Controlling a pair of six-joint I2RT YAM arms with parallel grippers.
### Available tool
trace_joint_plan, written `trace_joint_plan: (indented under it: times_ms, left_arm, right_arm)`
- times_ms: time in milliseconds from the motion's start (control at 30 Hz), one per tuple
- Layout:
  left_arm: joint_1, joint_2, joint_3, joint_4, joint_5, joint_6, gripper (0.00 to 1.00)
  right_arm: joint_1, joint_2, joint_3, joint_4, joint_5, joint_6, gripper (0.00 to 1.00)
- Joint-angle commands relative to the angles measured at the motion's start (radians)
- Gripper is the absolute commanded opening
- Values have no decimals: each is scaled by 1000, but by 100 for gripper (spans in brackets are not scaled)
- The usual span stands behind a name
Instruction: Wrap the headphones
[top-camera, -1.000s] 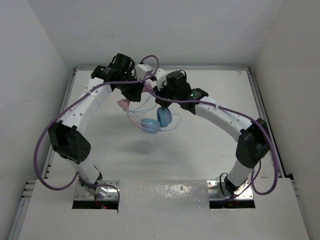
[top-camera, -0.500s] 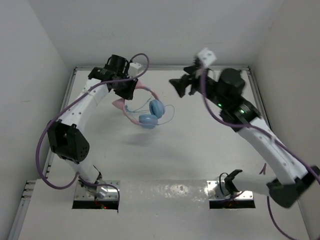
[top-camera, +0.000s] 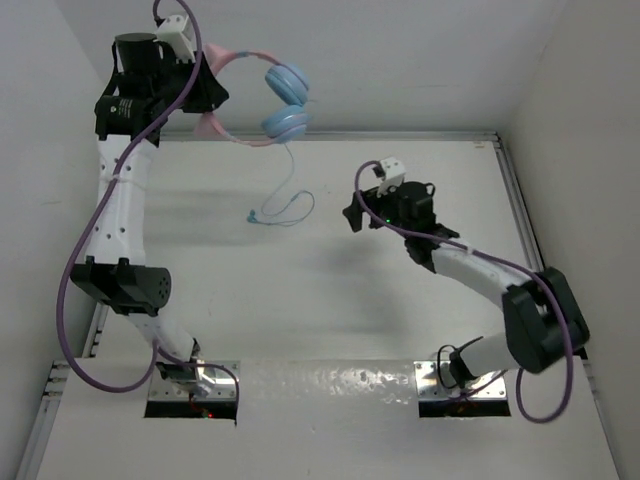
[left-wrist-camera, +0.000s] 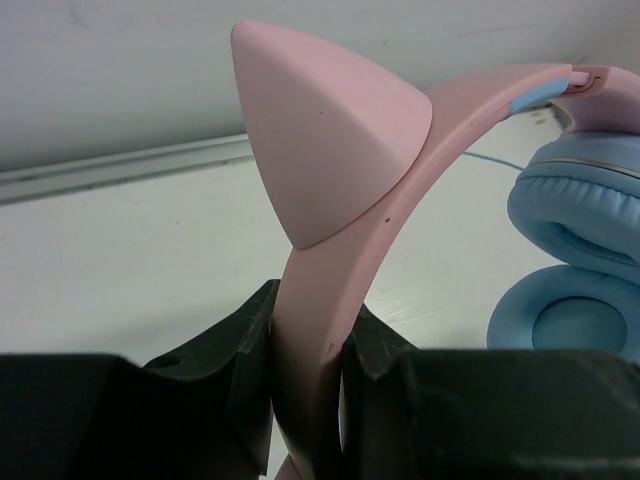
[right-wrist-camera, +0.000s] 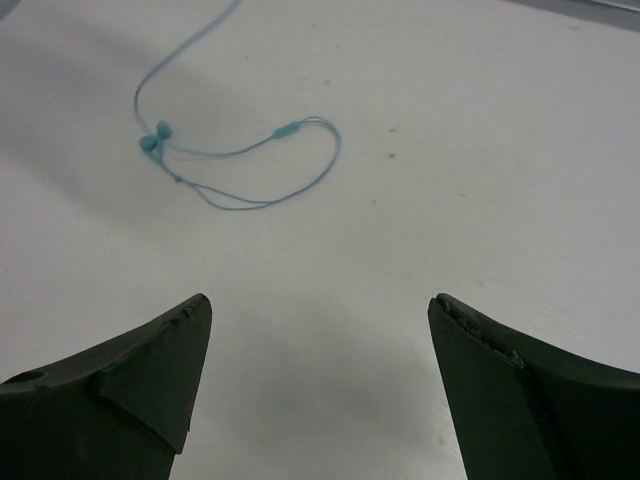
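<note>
Up at the far-left corner of the white table (top-camera: 330, 300), the left gripper (top-camera: 203, 93) held the small over-ear headphones with pink cat-ear headband (top-camera: 262, 62) high in front of the pale back wall (top-camera: 400, 60). Jaws were clamped on the headband. In the left wrist view, the black fingers (left-wrist-camera: 230, 350) pressed on both sides of the pink band (left-wrist-camera: 310, 300), just under one smooth triangular cat ear (left-wrist-camera: 320, 130).

The two round light-blue ear cups (top-camera: 285, 100) hung at the right end of the band, one above the other and close together. Their padded rings (left-wrist-camera: 580, 215) showed at the right edge of the wrist view.

A thin teal-blue cable (top-camera: 285, 180) dropped from the lower cup to the table. Its end lay there in a loose loop (right-wrist-camera: 250, 165) with a small plug (right-wrist-camera: 152, 140) at the left side.

The right gripper (top-camera: 352, 215) sat low over mid-table, to the right of that loop, near it but not touching. Its jaws were wide apart and empty. In the right wrist view, the two dark fingertips (right-wrist-camera: 170, 350) framed bare table, with the cable loop lying beyond them. Thick purple cables (top-camera: 75, 290) ran along both arms.
</note>
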Motion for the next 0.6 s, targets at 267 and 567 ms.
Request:
trace_joint_plan:
  times_ms: [267,567]
  left_arm:
    - [57,81,170,137,163,-225,0]
    - [69,108,144,183,268,-280,0]
  right_arm:
    - [126,508,348,422,61,134,91]
    - [141,783,678,352,227,250,89]
